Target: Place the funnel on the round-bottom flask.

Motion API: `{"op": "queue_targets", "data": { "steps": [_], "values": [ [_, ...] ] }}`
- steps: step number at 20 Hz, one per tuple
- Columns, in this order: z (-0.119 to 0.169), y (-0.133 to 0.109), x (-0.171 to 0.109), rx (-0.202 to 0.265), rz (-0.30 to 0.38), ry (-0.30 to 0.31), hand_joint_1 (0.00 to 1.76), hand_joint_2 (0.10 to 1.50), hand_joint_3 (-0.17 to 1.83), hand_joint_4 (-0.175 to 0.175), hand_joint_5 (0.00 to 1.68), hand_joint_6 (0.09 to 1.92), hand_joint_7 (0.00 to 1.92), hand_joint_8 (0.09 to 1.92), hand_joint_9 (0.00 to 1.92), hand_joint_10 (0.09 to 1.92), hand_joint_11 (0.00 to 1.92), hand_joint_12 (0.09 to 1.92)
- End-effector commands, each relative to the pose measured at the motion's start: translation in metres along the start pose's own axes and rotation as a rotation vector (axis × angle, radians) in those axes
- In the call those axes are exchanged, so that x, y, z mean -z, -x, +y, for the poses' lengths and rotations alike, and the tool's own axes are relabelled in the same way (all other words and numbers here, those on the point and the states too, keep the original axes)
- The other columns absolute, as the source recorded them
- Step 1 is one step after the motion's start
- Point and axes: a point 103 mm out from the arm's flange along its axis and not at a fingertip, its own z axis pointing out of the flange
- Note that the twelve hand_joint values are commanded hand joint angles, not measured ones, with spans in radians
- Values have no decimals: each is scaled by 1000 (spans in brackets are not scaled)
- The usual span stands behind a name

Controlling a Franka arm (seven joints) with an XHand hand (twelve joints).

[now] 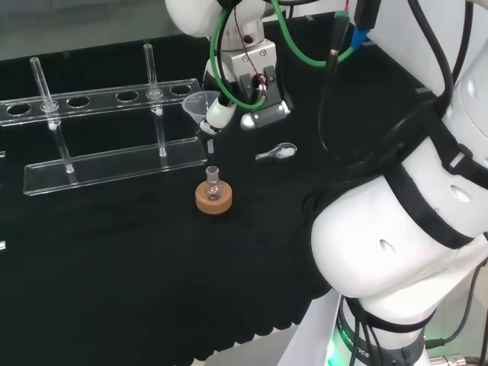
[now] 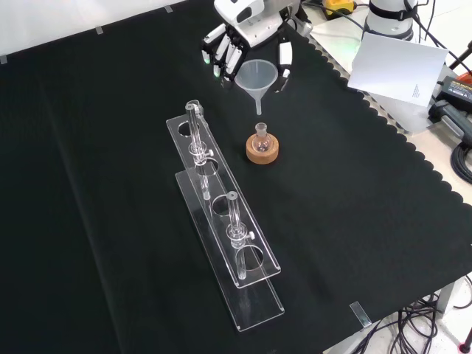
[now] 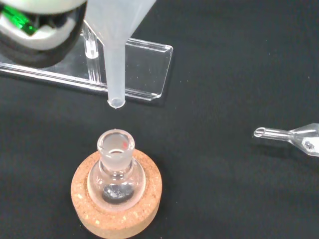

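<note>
Hand: the hand (image 2: 247, 48) holds the funnel (image 2: 257, 77) by its cone, fingers curled to either side of the rim in the front view; the spout points straight down and hangs clear of everything.
Funnel: lifted off the cloth, beside the end of the clear rack (image 1: 107, 130) in the head view; in the wrist view its spout tip (image 3: 115, 102) sits near the mouth of the flask but short of it and to one side, not yet over the opening.
Flask: the small round-bottom flask (image 2: 261, 139) stands upright on a cork ring (image 2: 262, 151) in open cloth, neck up and free; a dark speck or reflection shows in its belly, too small to identify.
Nearby: a small glass piece (image 1: 277, 152) lies on the cloth well apart from the flask, out of the way; the black cloth (image 2: 354, 192) around the ring is bare.
Step in hand: lining the spout up over the neck.
Doing it well: likely best to bring the tip squarely above the mouth first, keeping the spout vertical; then come straight down so the tip enters without nudging the rim, since the light flask could tip off its ring; let go only once the cone rests on the neck.
</note>
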Motion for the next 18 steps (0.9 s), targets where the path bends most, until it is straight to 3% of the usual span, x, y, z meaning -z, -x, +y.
{"op": "queue_targets", "data": {
  "steps": [1,18],
  "values": [
    [-3,4,-16,-31,2,33,893,518,660,67,853,152,1079,521,677,428,0,1257],
    [6,11,-17,-113,103,44,895,502,694,66,852,170,1078,518,677,429,0,1260]
  ]
}}
